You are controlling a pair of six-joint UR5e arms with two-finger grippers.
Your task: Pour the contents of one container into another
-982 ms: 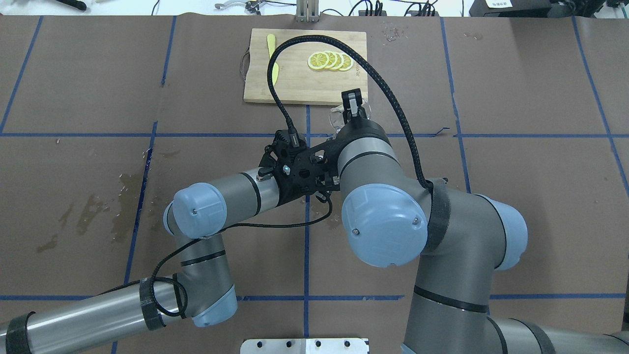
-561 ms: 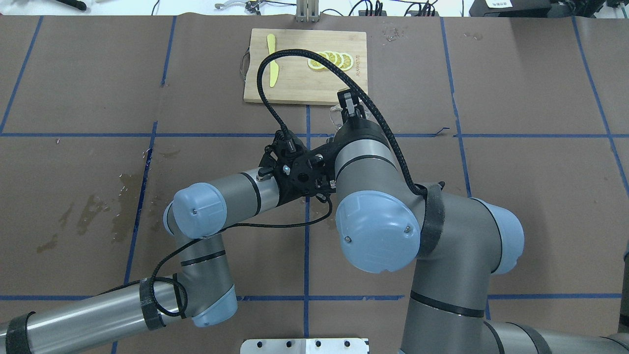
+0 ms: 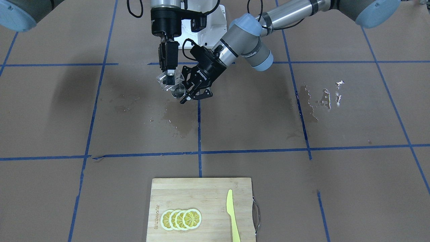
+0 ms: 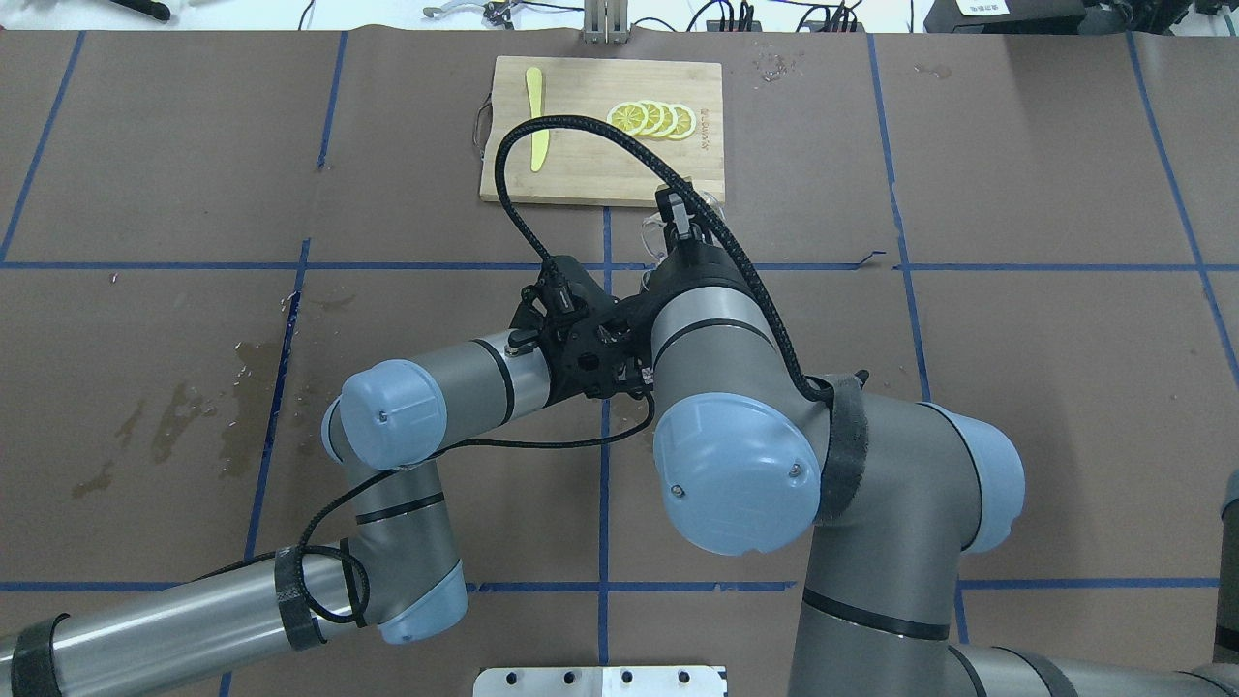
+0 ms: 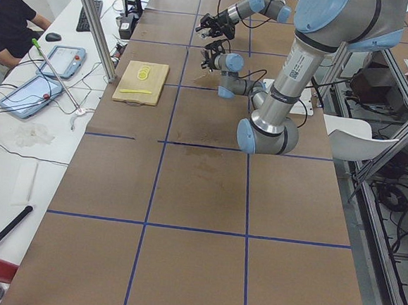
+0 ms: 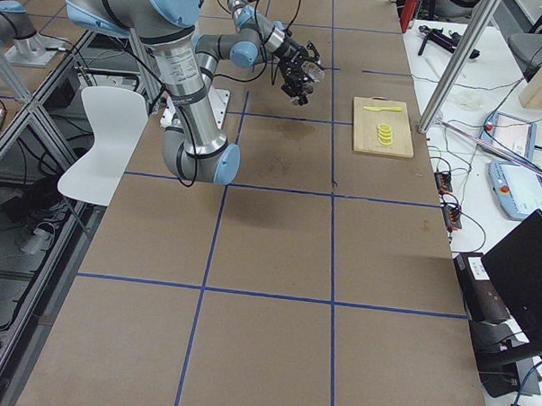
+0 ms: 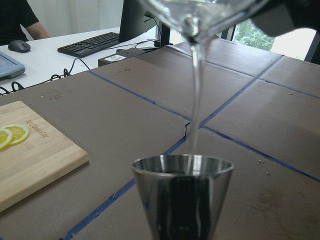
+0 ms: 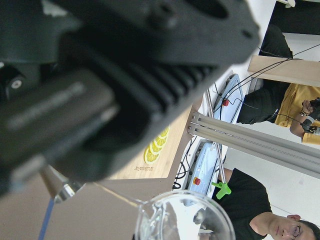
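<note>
Between the cutting board (image 3: 201, 191) and the robot's base, well apart from the board's far edge, two vessels are held above the brown paper-covered table (image 3: 302, 174). A small steel jigger (image 3: 177, 90) is clamped upright in the left gripper (image 3: 184, 90), whose fingers are closed narrowly around it. A clear spouted glass (image 3: 164, 82) is gripped at its rim by the right gripper (image 3: 168, 77), which hangs down from above, and the glass is tilted with its spout over the jigger. In the left wrist view a thin stream of water (image 7: 196, 95) is seen falling from the spout into the jigger's open mouth; how full the jigger is cannot be told. The two vessels are just beside each other, the glass the higher one. Wet patches (image 3: 178, 124) are spread on the paper between the vessels and the board, and further stains (image 3: 322, 97) lie off toward the left arm's side of the board. On the board itself four overlapping lemon slices (image 3: 181, 219) are laid out toward the right arm's side, and a yellow plastic knife (image 3: 231, 215) rests near the handle end.
</note>
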